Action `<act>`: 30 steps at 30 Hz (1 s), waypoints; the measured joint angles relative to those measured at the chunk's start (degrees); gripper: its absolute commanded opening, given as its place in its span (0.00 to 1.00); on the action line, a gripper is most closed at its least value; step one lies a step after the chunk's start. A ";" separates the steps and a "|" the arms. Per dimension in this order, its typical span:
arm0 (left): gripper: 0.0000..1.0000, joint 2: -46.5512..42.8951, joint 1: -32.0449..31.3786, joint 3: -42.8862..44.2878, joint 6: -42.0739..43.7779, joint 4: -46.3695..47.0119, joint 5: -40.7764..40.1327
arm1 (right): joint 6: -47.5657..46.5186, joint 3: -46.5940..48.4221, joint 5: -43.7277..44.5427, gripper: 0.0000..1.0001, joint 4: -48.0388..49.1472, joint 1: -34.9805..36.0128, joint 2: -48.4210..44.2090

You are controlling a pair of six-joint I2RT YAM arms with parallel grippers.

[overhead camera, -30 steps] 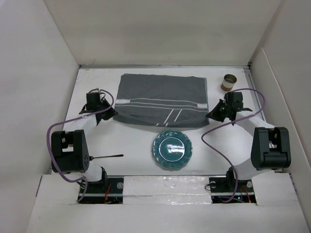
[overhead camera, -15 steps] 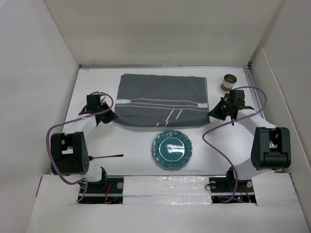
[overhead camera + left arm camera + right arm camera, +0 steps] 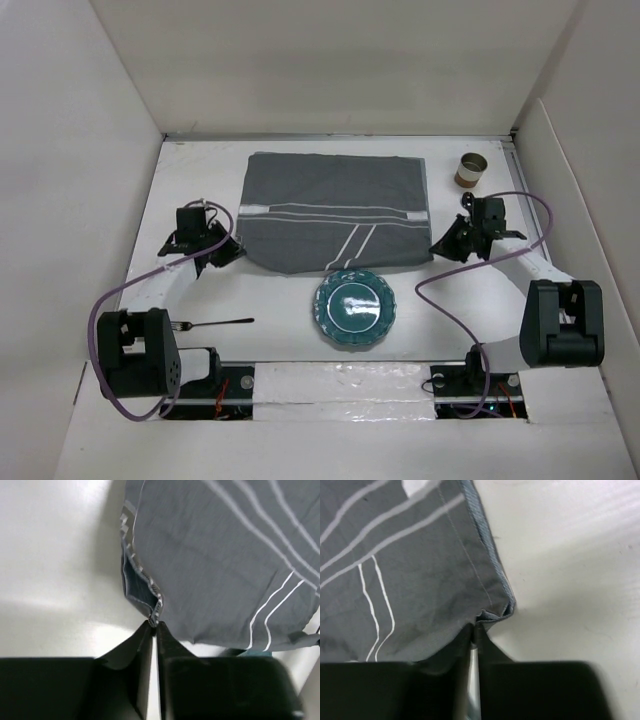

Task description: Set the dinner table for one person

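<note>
The grey white-striped cloth mat point(image 3: 335, 210) lies on the white dinner table point(image 3: 265, 295), far of centre. My left gripper point(image 3: 230, 252) is shut on the mat's near left corner point(image 3: 156, 611). My right gripper point(image 3: 438, 246) is shut on its near right corner point(image 3: 492, 614). Both pinched corners are bunched between the closed fingertips. A teal plate point(image 3: 353, 308) sits near of the mat, whose near edge reaches the plate's far rim. A dark fork point(image 3: 215, 323) lies on the table at the near left.
A small brown cup point(image 3: 470, 170) stands upright at the far right, just beyond my right arm. White walls enclose the table on the left, back and right. Purple cables loop from both arms over the table.
Both grippers have moved toward the near edge with the mat's corners in them. The mat's near edge has slid closer to the plate. The plate, fork and cup have not moved.
</note>
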 measured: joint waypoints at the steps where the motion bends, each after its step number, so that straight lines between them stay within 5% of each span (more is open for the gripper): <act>1: 0.29 -0.07 -0.09 -0.87 -0.09 -0.57 0.24 | -0.09 -0.22 0.26 0.37 -0.59 0.00 -0.04; 2: 0.37 -0.09 -0.13 -1.49 -0.09 -1.25 0.44 | -0.24 -0.31 0.48 0.61 -1.05 0.00 -0.07; 4: 0.46 -0.50 -0.24 -1.95 -0.39 -2.75 0.74 | -0.90 -0.31 0.96 0.68 -1.90 0.00 -0.50; 7: 0.48 -3.52 -0.35 -1.70 -0.39 -4.83 0.07 | -1.77 -0.31 1.51 0.67 -4.35 0.02 -4.46; 9: 0.46 -6.54 -0.39 -0.57 -0.22 -6.58 -1.01 | -2.73 -0.31 1.09 0.18 -5.99 0.02 -9.75; 10: 0.37 -8.15 -0.39 0.39 -0.20 -7.28 -1.60 | -3.04 -0.31 0.42 0.00 -6.38 0.17 -12.74; 11: 0.29 -9.60 -0.39 1.60 -0.07 -7.72 -2.05 | -3.19 -0.39 -0.28 0.00 -6.40 0.37 -15.21; 12: 0.07 -10.64 -0.39 2.75 0.04 -7.78 -2.45 | -3.72 -0.72 -3.17 0.00 -6.32 0.72 -17.70; 13: 0.01 -11.93 -0.39 4.55 0.42 -7.54 -2.73 | -3.69 -1.38 -3.28 0.12 -6.32 1.42 -20.22; 14: 0.00 -12.48 -0.37 6.08 1.14 -7.50 -2.47 | -4.48 -2.45 -5.35 0.12 -5.95 2.47 -21.09; 17: 0.00 -12.11 -0.37 8.57 1.86 -5.86 0.72 | -5.38 -7.43 -10.67 0.74 -4.87 6.60 -20.17; 24: 0.03 -4.59 -5.38 15.65 3.43 -3.23 2.71 | -5.64 -15.52 -17.20 0.76 -4.44 15.72 -14.93; 30: 0.21 2.01 -17.35 20.83 4.85 -0.63 -0.20 | -3.69 -16.46 -19.37 0.64 4.76 16.59 -5.46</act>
